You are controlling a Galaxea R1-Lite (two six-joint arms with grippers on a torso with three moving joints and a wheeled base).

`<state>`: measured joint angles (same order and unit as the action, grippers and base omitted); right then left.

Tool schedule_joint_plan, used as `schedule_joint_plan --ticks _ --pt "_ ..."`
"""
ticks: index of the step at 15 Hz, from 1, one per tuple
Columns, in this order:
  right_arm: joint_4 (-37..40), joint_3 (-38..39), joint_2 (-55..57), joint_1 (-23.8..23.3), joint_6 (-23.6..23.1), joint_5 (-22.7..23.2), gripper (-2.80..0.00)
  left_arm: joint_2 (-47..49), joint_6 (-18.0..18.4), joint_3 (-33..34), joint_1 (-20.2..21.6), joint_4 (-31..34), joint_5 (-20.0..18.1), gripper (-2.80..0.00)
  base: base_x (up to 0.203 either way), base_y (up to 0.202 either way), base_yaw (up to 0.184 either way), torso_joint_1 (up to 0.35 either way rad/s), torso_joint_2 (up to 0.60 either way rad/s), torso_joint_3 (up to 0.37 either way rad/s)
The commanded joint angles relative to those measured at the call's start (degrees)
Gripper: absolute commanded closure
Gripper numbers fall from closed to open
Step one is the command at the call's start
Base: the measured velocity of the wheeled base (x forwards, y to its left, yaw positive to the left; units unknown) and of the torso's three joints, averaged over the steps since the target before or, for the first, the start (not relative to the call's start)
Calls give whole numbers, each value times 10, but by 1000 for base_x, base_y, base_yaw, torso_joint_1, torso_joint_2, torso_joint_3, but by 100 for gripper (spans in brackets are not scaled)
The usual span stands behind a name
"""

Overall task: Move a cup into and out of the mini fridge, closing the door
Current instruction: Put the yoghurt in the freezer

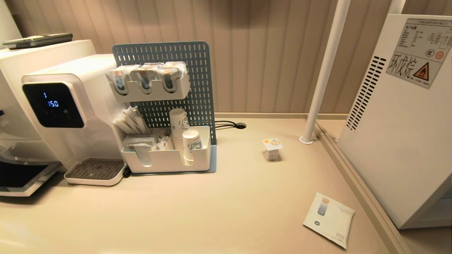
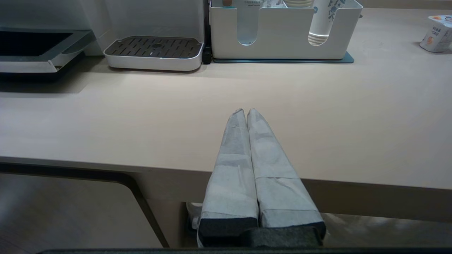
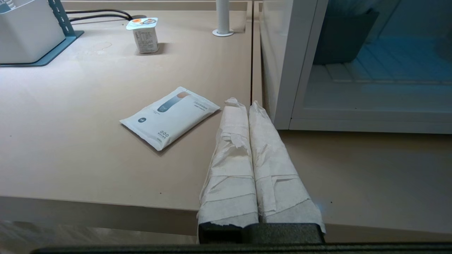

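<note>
Progress is judged nil: the cup is seen standing on the counter well ahead of the empty, closed right gripper, the mini fridge beside it, with the left gripper likewise closed and empty.

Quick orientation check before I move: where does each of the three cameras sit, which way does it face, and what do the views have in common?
Head view: high on the robot, looking down at the counter, the water dispenser, the cup and the mini fridge; no arm shows.
Left wrist view: low at the counter's edge, facing the drip tray and organizer; shut left gripper in front.
Right wrist view: same height, facing the sachet and the fridge's door; shut right gripper in front.
Shared: all three show the cup.
</note>
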<state>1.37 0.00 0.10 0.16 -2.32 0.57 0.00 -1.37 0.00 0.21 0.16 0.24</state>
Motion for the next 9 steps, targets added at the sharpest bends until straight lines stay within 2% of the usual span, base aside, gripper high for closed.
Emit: schedule_joint_plan --ticks 1,7,9 --pt "0 0 1 0 0 0 0 1 0 1 1 0 0 0 0 0 0 0 0 0" --pt "0 0 1 0 7 0 0 1 -1 2 1 0 0 0 0 0 0 0 0 0" --pt "0 0 1 0 7 0 0 1 -1 1 0 0 0 0 0 0 0 110 -117 15"
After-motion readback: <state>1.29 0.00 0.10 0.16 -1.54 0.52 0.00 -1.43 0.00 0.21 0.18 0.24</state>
